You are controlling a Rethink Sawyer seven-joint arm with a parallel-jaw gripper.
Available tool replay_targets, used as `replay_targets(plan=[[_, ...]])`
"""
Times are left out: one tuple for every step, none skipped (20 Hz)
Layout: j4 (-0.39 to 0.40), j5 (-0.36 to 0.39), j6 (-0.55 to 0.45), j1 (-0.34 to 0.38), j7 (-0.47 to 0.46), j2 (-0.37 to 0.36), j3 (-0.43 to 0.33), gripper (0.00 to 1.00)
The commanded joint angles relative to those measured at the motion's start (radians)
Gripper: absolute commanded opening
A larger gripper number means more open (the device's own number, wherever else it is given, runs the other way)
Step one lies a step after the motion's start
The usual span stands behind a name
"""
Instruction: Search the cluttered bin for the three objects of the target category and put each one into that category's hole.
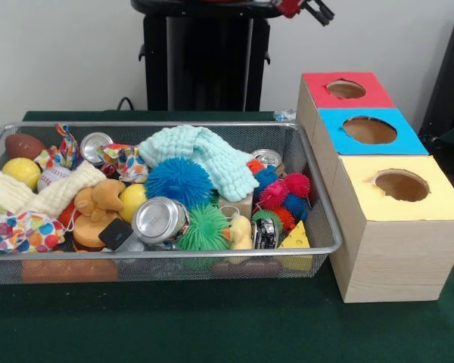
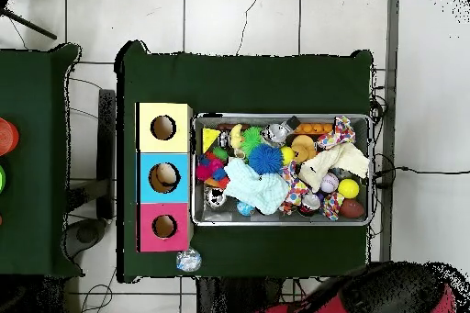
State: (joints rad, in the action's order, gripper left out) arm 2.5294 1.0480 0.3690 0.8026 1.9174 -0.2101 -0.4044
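Note:
The silver wire-mesh bin [image 1: 329, 246] sits on the green table, filled with clutter; it also shows in the overhead view [image 2: 371, 172]. One see-through crumpled bottle [image 2: 188, 260] lies on the table outside the bin, by the red box; a bit of it shows in the front view [image 1: 285, 115]. I cannot make out any other clear bottles among the clutter. Three wooden boxes with round holes stand beside the bin: red-topped [image 1: 363, 96], blue-topped [image 1: 401, 144] and yellow-topped [image 1: 439, 204]. My gripper [image 1: 316, 10] is drawn back at the top edge, behind the boxes.
The bin holds crushed cans [image 1: 159, 219], spiky balls [image 1: 179, 181], a mint cloth [image 1: 204, 155], a cream cloth [image 1: 57, 193], a plush dog [image 1: 98, 200], a baseball [image 1: 51, 175], a football [image 1: 23, 145] and a cheese wedge [image 1: 295, 238]. A second green table [image 2: 37, 162] stands beside this one.

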Motion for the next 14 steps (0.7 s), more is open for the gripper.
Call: replay_targets(plan=[[-0.252,0.16,-0.33,0.194,0.079,0.182,-0.175,0.0],[-0.264,0.169,-0.366,0.231,0.051,0.21,-0.184,0.0],[-0.275,0.173,-0.394,0.254,0.026,0.227,-0.188,0.0],[-0.284,0.171,-0.399,0.253,0.006,0.224,-0.178,0.0],[-0.294,0.168,-0.386,0.239,0.0,0.213,-0.162,0.0],[-0.302,0.163,-0.365,0.216,0.002,0.198,-0.138,0.0],[-0.312,0.158,-0.355,0.203,0.004,0.194,-0.12,0.0],[-0.319,0.165,-0.347,0.199,0.003,0.195,-0.113,0.0],[-0.33,0.171,-0.357,0.208,-0.003,0.205,-0.115,0.0],[-0.336,0.174,-0.363,0.211,-0.008,0.21,-0.113,0.0],[-0.346,0.174,-0.383,0.221,-0.019,0.218,-0.114,0.0],[-0.35,0.172,-0.381,0.207,-0.019,0.207,-0.103,0.0],[-0.358,0.182,-0.378,0.204,-0.02,0.203,-0.098,0.0],[-0.363,0.188,-0.368,0.195,-0.017,0.194,-0.089,0.0]])
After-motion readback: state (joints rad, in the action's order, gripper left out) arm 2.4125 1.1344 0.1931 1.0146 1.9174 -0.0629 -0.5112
